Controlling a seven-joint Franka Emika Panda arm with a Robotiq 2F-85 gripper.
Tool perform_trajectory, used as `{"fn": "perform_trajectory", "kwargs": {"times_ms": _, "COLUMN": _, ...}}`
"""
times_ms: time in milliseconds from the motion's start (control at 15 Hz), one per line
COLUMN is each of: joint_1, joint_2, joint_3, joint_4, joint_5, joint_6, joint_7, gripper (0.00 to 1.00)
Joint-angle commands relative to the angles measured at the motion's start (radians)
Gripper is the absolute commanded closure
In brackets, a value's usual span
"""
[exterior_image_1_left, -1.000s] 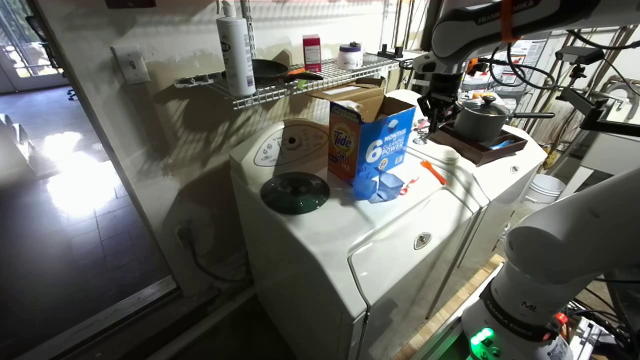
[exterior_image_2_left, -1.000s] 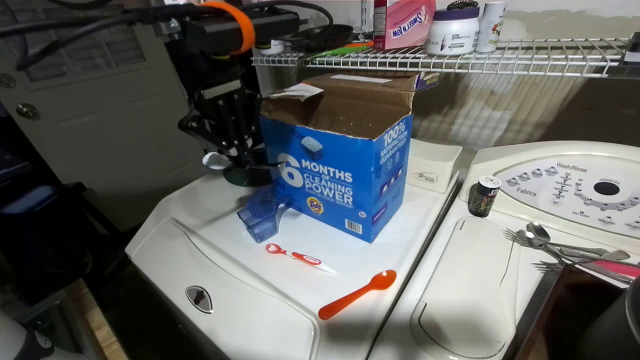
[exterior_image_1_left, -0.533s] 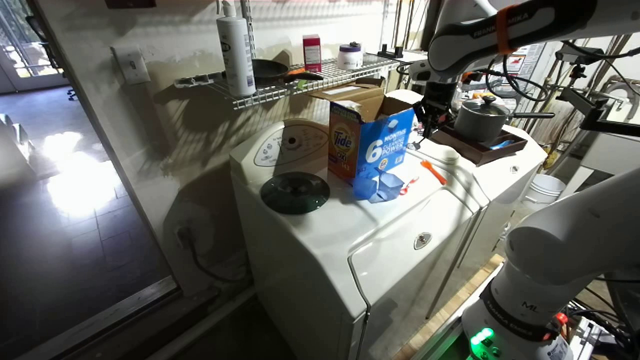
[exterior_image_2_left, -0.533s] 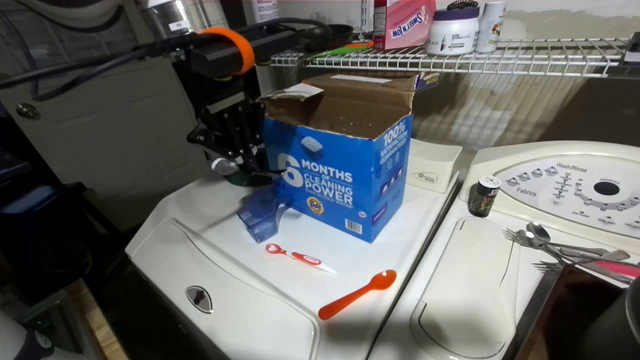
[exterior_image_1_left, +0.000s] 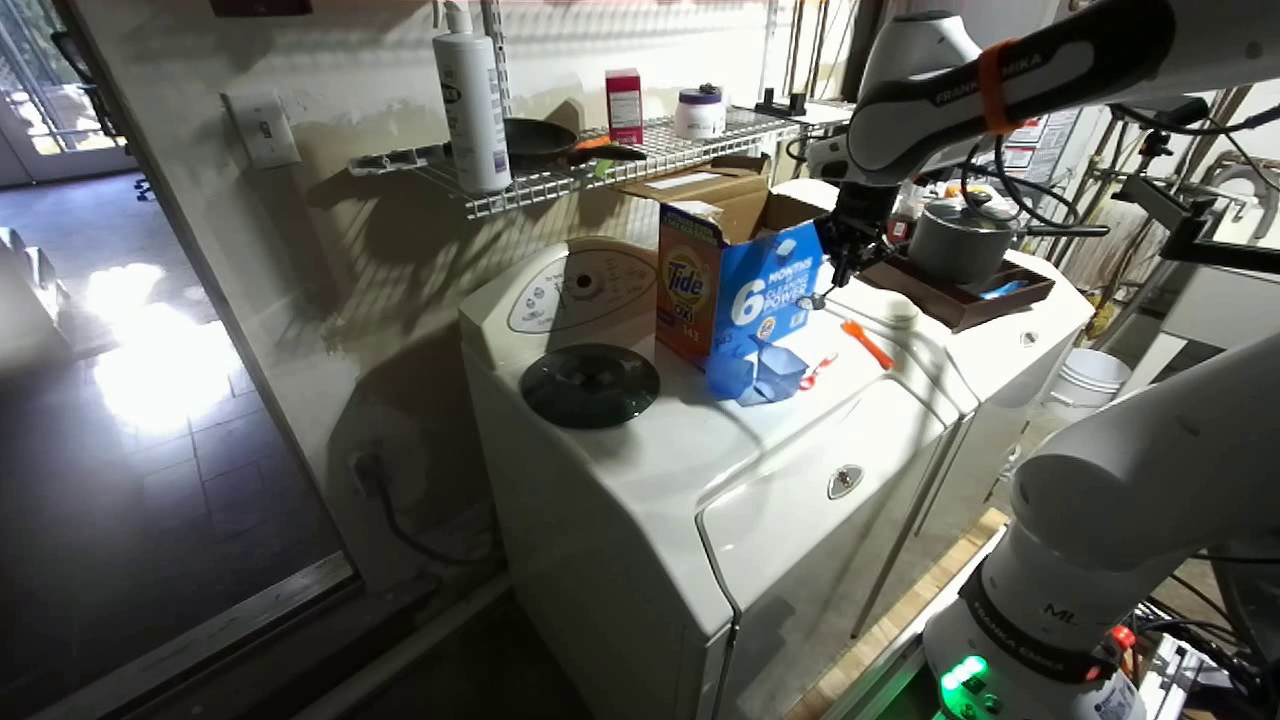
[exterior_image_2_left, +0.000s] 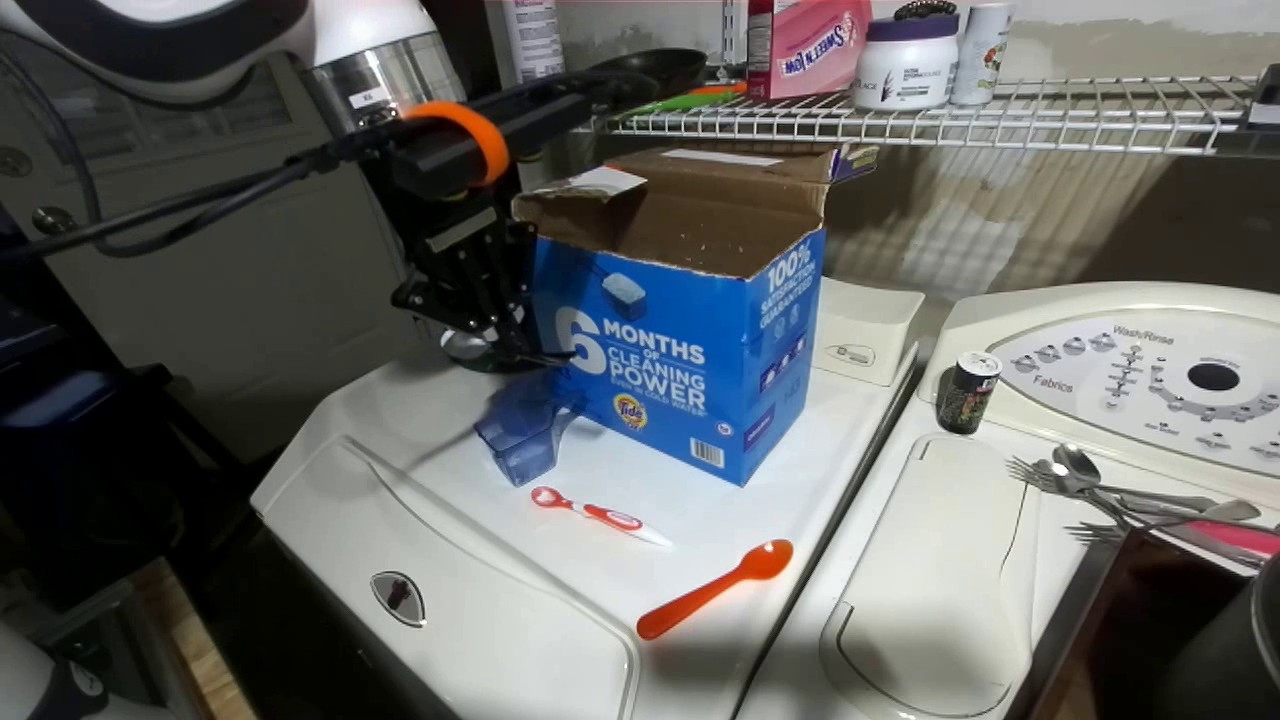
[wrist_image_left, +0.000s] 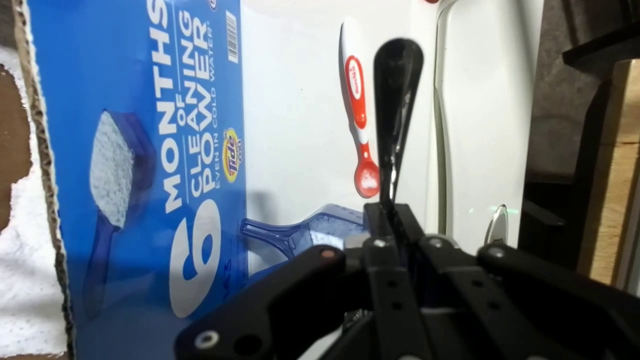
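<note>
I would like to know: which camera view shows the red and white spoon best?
The wrist view: the spoon appears largest there, with its printed mark clearest. Both exterior views also show it, but much smaller, with less detail.

Before me, a silvery spoon (exterior_image_2_left: 465, 345) gleaming, blue-and-orange box (exterior_image_1_left: 735, 275) with white lettering (exterior_image_2_left: 655, 342), blue scoop (exterior_image_2_left: 525, 432), red-and-white spoon (exterior_image_2_left: 608, 516), orange spoon (exterior_image_2_left: 706, 597)
</note>
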Motion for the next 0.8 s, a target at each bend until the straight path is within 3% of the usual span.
{"fn": "perform_trajectory", "kwargs": {"times_ms": 0, "joint_1": 0.008, "joint_2": 0.017, "joint_3": 0.004, "joint_4": -0.025, "joint_5": -0.049, "joint_6": 0.060, "joint_7": 0.053, "gripper": 0.98}}
{"fn": "perform_trajectory", "kwargs": {"times_ms": 733, "joint_1": -0.004, "joint_2": 0.048, "joint_3": 0.027, "joint_4": -0.100, "joint_5": -0.188, "joint_6": 0.207, "joint_7": 0.139, "gripper": 0.98}}
